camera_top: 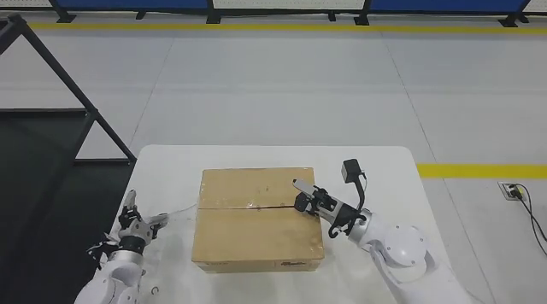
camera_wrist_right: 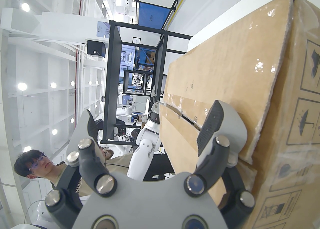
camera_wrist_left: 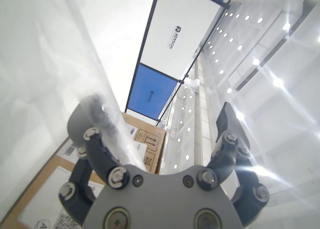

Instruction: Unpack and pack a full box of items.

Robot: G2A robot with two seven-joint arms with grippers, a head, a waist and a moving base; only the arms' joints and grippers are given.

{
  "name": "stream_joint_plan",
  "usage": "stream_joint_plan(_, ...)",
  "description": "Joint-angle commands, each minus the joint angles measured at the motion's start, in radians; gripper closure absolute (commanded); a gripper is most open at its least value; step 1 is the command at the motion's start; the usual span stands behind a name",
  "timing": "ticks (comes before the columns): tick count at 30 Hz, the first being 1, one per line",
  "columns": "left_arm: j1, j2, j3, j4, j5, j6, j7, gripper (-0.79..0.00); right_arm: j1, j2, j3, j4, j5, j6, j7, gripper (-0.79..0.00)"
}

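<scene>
One closed cardboard box [camera_top: 256,223] mid-frame on white table [camera_top: 385,167], right gripper [camera_top: 302,195] at its right top edge, jaws spread wide, left gripper [camera_top: 144,210] lower left, jaws apart, seemingly brushing clear plastic film [camera_wrist_left: 50,64].

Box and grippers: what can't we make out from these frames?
1. Contents of the cardboard box: in the top view its closed flaps hide them.
2. Left wrist view: a blurred translucent sheet covers one finger of the left gripper; what the sheet is cannot be told.
3. Right wrist view: whether the right gripper touches the box's top seam; its own finger hides the contact.
</scene>
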Motion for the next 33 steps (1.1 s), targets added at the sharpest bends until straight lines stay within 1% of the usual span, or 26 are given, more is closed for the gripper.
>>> stream_joint_plan(1, 0.025, -0.002, -0.020, -0.048, -0.003, -0.018, 0.036, -0.785, 0.000, 0.000, 0.000, 0.000, 0.000, 0.000, 0.000, -0.785)
stream_joint_plan(6, 0.067, -0.003, -0.072, -0.155, -0.006, -0.030, 0.072, -0.785, 0.000, 0.000, 0.000, 0.000, 0.000, 0.000, 0.000, -0.785)
stream_joint_plan(12, 0.086, -0.005, -0.110, -0.263, 0.009, -0.016, 0.082, -0.785, 0.000, 0.000, 0.000, 0.000, 0.000, 0.000, 0.000, -0.785)
stream_joint_plan(14, 0.088, -0.006, -0.117, -0.291, 0.013, -0.017, 0.083, -0.785, 0.000, 0.000, 0.000, 0.000, 0.000, 0.000, 0.000, -0.785)
stream_joint_plan(18, 0.104, -0.008, -0.130, -0.377, 0.047, -0.029, 0.091, -0.785, 0.000, 0.000, 0.000, 0.000, 0.000, 0.000, 0.000, -0.785)
stream_joint_plan(23, 0.115, -0.012, -0.119, -0.448, 0.096, -0.029, 0.089, -0.785, 0.000, 0.000, 0.000, 0.000, 0.000, 0.000, 0.000, -0.785)
stream_joint_plan(33, 0.095, -0.022, -0.056, -0.498, 0.163, -0.007, 0.082, -0.785, -0.003, 0.000, 0.000, -0.001, -0.001, -0.001, -0.004, -0.785)
